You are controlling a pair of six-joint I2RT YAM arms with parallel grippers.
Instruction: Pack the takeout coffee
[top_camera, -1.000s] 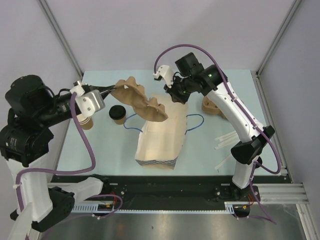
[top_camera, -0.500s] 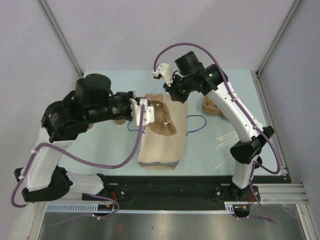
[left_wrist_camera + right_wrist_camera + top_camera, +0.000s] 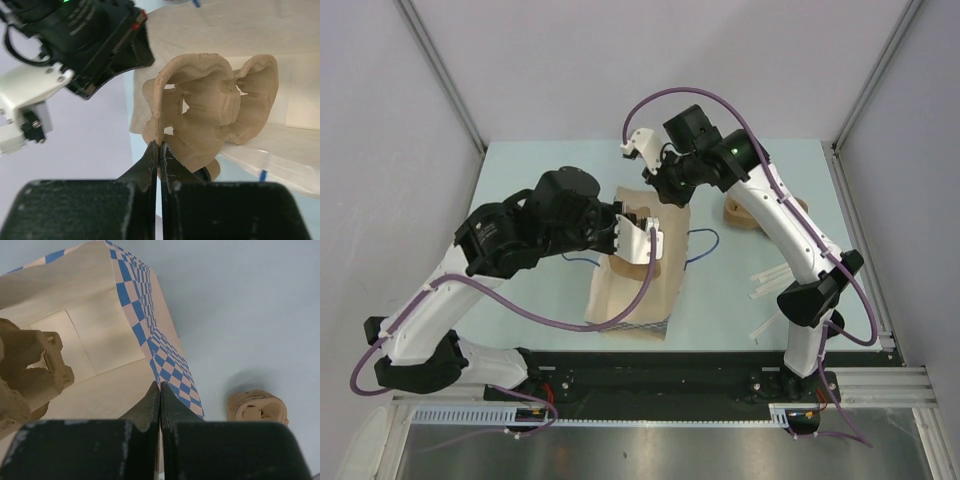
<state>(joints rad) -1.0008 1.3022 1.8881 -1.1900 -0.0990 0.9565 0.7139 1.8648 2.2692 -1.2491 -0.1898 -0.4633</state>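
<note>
My left gripper (image 3: pixel 651 250) (image 3: pixel 160 145) is shut on the rim of a brown pulp cup carrier (image 3: pixel 210 115) and holds it over the mouth of the paper bag (image 3: pixel 635 295) (image 3: pixel 300 75). My right gripper (image 3: pixel 665 190) (image 3: pixel 160 385) is shut on the bag's far edge, by the blue-checked side (image 3: pixel 150 305). The takeout coffee is hidden under my left arm in the top view. In the left wrist view a dark round edge (image 3: pixel 204 173) shows under the carrier; I cannot tell whether it is the coffee's lid.
A second pulp carrier (image 3: pixel 745 212) (image 3: pixel 257 407) lies at the back right. Several straws (image 3: pixel 770 285) lie at the right. The bag's blue handles (image 3: pixel 705 245) stick out on both sides. My left arm spans the table's left half.
My left arm has swung right from the far left, carrying the carrier over to the bag, and now covers the coffee cup. My right gripper has stayed on the bag's edge.
</note>
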